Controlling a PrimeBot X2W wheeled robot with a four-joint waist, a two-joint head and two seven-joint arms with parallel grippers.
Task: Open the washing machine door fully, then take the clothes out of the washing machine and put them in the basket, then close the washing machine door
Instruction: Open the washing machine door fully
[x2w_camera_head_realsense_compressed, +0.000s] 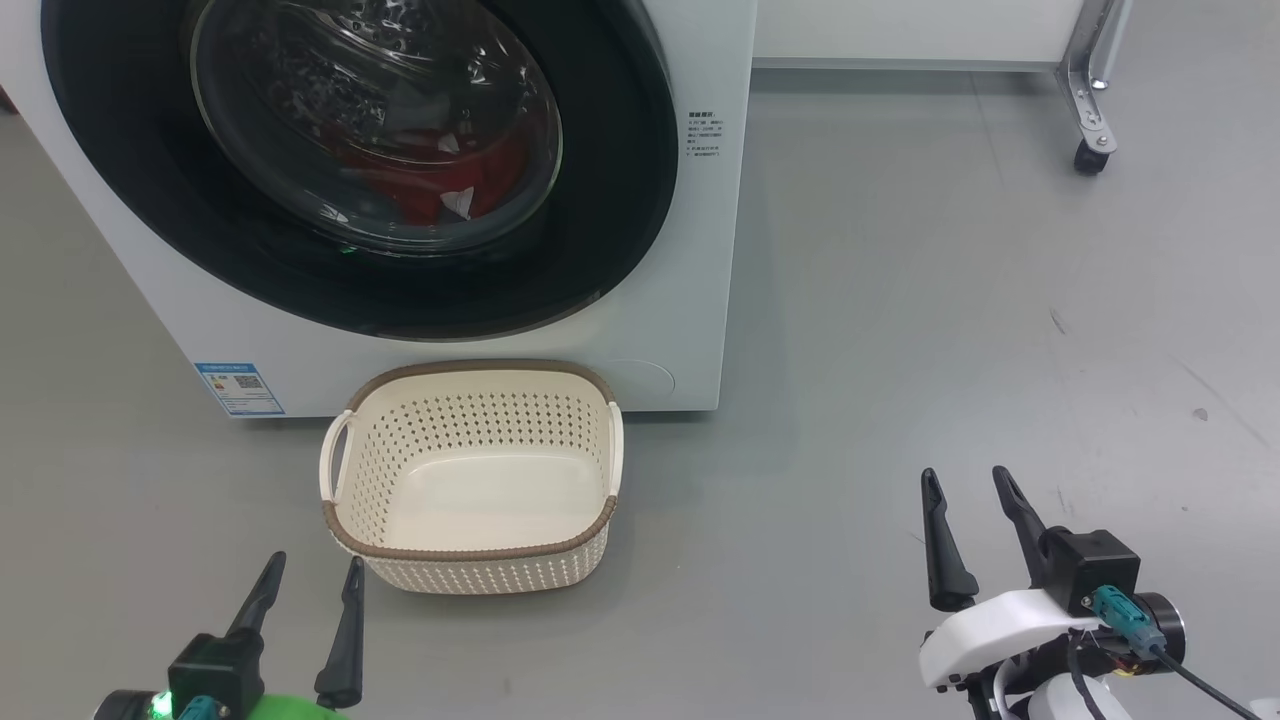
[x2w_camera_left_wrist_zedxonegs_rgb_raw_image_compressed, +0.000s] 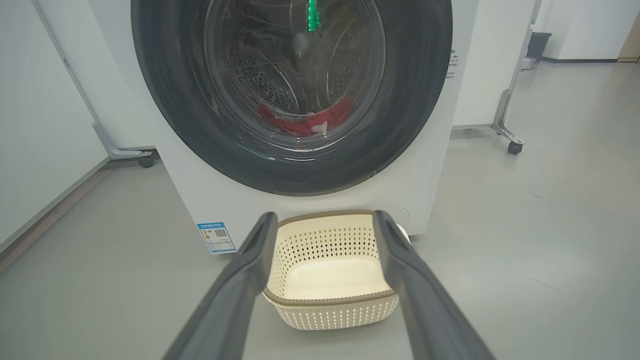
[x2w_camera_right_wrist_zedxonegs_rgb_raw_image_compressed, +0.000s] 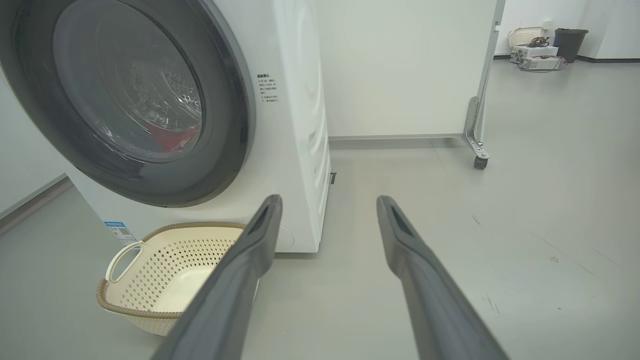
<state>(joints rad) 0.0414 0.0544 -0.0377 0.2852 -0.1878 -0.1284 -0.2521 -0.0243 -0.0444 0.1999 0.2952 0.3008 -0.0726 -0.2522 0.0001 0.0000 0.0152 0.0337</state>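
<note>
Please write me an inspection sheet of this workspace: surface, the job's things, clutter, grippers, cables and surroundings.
Surface: grey floor, a few dark marks.
Job's things: washing machine door shut; red clothes inside, behind the glass; basket empty, on the floor in front of the washing machine.
Clutter: nothing seen.
Grippers: left gripper and right gripper open, holding nothing.
Cables: black cable at the right wrist.
Surroundings: white wheeled partition; dark bin far off.
</note>
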